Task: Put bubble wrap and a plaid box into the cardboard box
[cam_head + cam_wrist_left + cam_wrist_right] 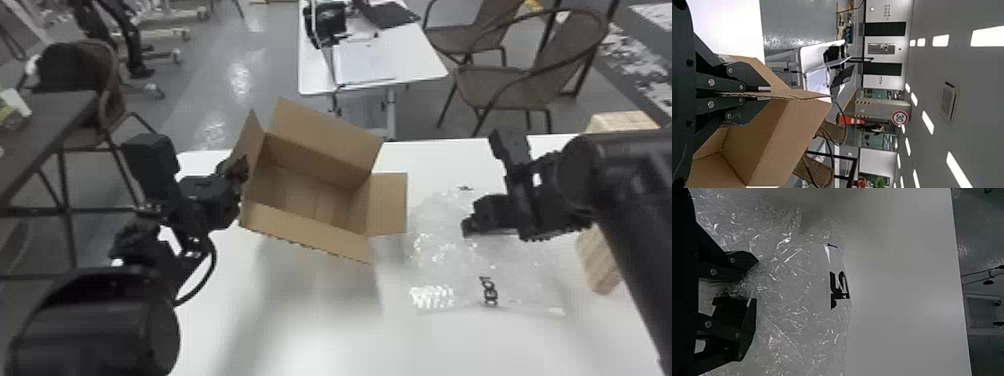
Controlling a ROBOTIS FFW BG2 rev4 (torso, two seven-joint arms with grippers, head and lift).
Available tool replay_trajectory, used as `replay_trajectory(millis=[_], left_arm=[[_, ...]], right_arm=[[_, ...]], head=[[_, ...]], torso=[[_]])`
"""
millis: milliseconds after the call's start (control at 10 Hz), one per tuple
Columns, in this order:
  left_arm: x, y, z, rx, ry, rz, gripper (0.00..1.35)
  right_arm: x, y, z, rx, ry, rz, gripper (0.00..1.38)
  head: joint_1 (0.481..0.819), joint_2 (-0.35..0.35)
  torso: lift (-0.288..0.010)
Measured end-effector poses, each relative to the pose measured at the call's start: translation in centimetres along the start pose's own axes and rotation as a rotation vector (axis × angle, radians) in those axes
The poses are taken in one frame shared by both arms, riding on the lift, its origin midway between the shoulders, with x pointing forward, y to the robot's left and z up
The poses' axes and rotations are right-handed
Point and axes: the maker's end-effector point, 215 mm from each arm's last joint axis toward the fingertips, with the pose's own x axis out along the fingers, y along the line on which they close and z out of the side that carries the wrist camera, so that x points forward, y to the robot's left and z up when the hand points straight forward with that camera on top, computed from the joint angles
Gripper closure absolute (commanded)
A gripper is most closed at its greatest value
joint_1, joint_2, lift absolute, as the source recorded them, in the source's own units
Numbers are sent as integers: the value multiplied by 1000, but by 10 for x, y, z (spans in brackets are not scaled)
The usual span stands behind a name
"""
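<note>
The box (305,225) is clamped at its 9 o'clock flap (251,140) by the left pincer (242,170). At 3 o'clock, the right pincer (469,226) is positioned, fingers apart, over the bubble wrap (450,260).

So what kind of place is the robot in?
It looks like a robotics lab or workshop, though I can't be sure. Clues are the black robot arms, the far white table with black gear on it, and an orange cone in the background.
</note>
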Motion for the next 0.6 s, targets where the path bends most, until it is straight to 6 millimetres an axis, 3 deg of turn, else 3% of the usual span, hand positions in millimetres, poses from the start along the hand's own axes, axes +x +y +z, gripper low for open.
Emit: replay_trajectory(millis=[200, 600], left_arm=[[0, -1, 0, 1, 1, -1, 1220], [0, -1, -2, 6, 5, 4, 1220]], right_arm=[[-14, 0, 5, 2, -31, 1, 1147], [-62, -18, 11, 30, -128, -23, 1147]], head=[[695, 129], [695, 100]], torso=[[-110], [-110]])
